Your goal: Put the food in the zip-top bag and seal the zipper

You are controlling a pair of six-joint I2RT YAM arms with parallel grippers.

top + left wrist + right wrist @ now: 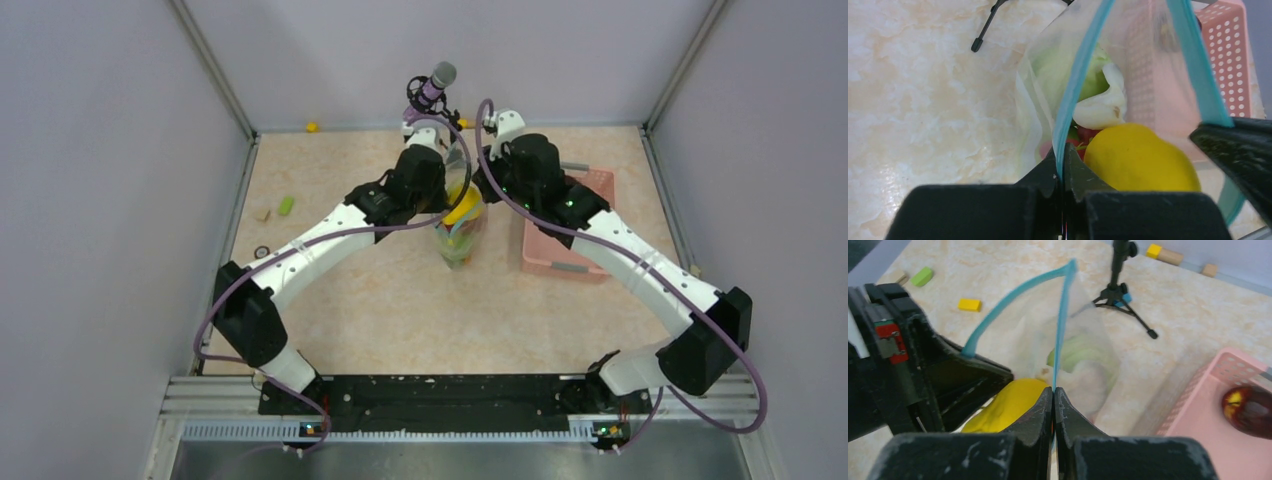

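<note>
In both end effectors (1063, 167) (1053, 405), the zipper (1062, 325)

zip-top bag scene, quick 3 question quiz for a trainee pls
1. True or false: the zipper is sealed across the whole mouth of the zip-top bag.
2. What lies in the pink basket? A) dark red fruit B) cabbage C) nothing
3. Fill in: the left gripper and the right gripper are each shut on the ____.
Key: 1 false, its two strips stand apart; 2 A; 3 zipper.
</note>
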